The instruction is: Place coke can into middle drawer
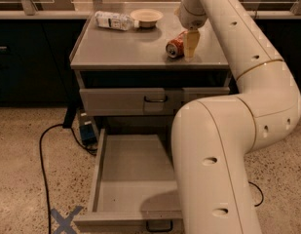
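- Camera view: gripper (pixel 190 55) points down at a slant over the cabinet top (pixel 116 50), tip at or just above the surface. Open or closed: can't tell from this angle.
- Coke can (pixel 175 46) lies on its side just beside the gripper, on the view's left. It looks pressed against the gripper, but contact isn't sure. Not lifted.
- Middle drawer (pixel 133 167) is pulled out, well below the gripper and nearer the cam. Its right part is hidden behind the arm (pixel 223 145).
- Upper drawer (pixel 123 101) is shut, directly below the gripper level and under the top.
- Bowl (pixel 146 17) and a plastic bottle (pixel 113 20) lying flat sit farther back, left of the gripper and well apart from it.
- Floor, far below-left of the gripper: black cable (pixel 41 155), blue X tape mark (pixel 64 222).
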`<state>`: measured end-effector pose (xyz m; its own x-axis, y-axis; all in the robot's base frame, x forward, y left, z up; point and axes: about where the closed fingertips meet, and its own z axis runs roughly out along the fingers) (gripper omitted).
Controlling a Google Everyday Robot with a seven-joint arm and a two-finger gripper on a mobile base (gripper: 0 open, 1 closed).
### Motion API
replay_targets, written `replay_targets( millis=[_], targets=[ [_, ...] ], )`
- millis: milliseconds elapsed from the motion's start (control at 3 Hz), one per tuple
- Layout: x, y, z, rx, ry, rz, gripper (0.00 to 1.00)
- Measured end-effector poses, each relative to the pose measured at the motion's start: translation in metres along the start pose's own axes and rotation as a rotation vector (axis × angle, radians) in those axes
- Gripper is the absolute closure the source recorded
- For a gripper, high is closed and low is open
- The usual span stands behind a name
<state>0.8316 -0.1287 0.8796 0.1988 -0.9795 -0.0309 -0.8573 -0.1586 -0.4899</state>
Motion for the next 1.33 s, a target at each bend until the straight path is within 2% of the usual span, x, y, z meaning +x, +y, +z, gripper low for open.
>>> replay_targets(
  millis=[1333],
  targets=[
    [0.003, 0.004, 0.026, -0.029, -0.004, -0.018, 0.00]
  ],
)
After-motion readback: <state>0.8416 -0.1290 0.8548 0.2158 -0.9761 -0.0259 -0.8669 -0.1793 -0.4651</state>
